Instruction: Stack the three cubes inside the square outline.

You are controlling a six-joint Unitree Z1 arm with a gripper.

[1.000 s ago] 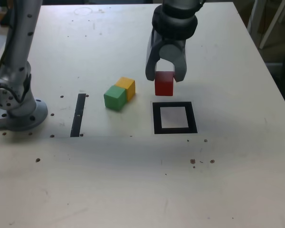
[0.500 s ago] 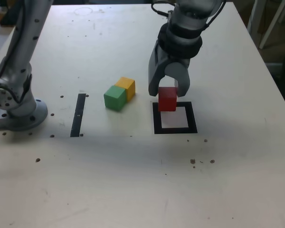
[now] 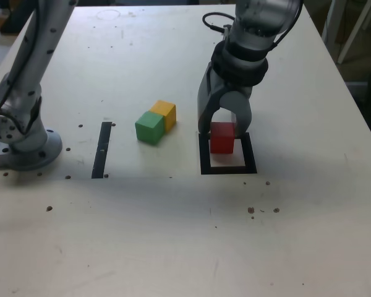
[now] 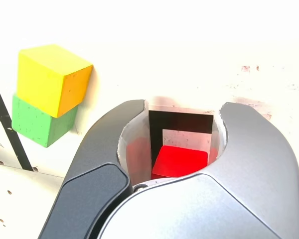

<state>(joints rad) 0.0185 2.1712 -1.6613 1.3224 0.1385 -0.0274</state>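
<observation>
Down comes my gripper (image 3: 223,132) over the square outline (image 3: 228,169), pinching the red cube (image 3: 222,137). Green cube (image 3: 149,127) and yellow cube (image 3: 164,114) sit touching, well apart from the outline.

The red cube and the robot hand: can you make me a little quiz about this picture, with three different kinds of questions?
1. True or false: the hand is shut on the red cube.
2. Which cube touches the green cube? A) red B) yellow C) none
3. Fill in: the red cube is over the black ______ outline.

Key
1. True. The hand's two sides press the red cube between them.
2. B. The yellow cube sits right against the green one, to the exterior view's left of the outline.
3. Square. Whether the cube already rests on it, the pictures do not show.
</observation>
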